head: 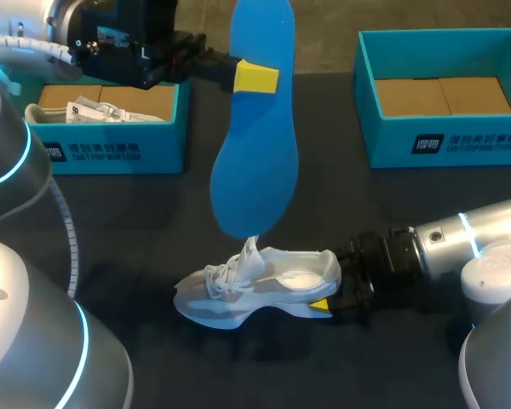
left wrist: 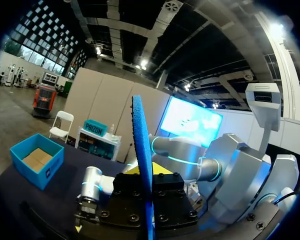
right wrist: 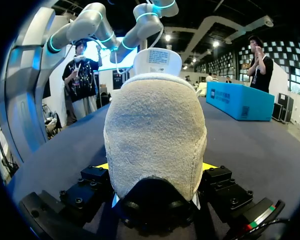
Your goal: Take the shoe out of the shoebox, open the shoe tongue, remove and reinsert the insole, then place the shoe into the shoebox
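A blue insole (head: 254, 136) hangs upright above the table, toe end down, with my left gripper (head: 255, 77) shut on its upper part. In the left wrist view the insole (left wrist: 141, 150) shows edge-on between the fingers. Below its toe end a white shoe (head: 255, 288) stands on the dark table, toe pointing left. My right gripper (head: 325, 305) is shut on the shoe's heel. In the right wrist view the heel (right wrist: 155, 135) fills the space between the yellow-tipped fingers (right wrist: 103, 166), which press it from both sides.
A teal shoebox (head: 119, 152) at the back left holds white paper and another pale item. A second teal shoebox (head: 443, 136) at the back right shows only its cardboard floor. Bare dark table (head: 153, 213) lies around the shoe.
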You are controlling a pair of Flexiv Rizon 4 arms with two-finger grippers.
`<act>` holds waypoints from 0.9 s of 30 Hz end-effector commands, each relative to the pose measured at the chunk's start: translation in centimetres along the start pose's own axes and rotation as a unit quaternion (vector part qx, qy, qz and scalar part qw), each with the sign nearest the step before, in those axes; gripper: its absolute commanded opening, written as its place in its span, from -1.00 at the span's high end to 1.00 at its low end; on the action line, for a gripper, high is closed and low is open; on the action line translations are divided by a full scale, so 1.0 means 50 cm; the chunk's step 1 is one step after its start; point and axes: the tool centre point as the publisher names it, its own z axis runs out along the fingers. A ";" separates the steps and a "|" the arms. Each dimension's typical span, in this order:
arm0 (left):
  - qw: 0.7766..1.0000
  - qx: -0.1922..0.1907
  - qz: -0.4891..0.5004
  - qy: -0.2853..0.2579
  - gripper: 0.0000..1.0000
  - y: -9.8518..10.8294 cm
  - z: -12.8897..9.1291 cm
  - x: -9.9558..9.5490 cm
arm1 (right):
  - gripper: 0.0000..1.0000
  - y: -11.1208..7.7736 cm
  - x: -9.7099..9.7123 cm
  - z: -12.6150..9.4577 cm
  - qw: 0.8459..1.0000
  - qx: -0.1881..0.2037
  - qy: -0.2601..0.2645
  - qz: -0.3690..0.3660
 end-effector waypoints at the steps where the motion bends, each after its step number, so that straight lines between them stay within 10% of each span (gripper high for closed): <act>1: 1.000 0.000 -0.001 -0.008 1.00 0.003 -0.008 0.010 | -1.00 0.002 0.005 0.002 1.000 0.005 -0.002 0.003; 14: 1.000 -0.003 -0.006 -0.007 1.00 0.004 -0.018 0.011 | -1.00 0.020 0.008 -0.048 0.997 0.074 -0.017 0.001; 27: 1.000 -0.001 -0.008 -0.014 1.00 -0.006 -0.020 0.011 | -1.00 0.077 0.011 -0.116 0.970 0.243 -0.012 0.007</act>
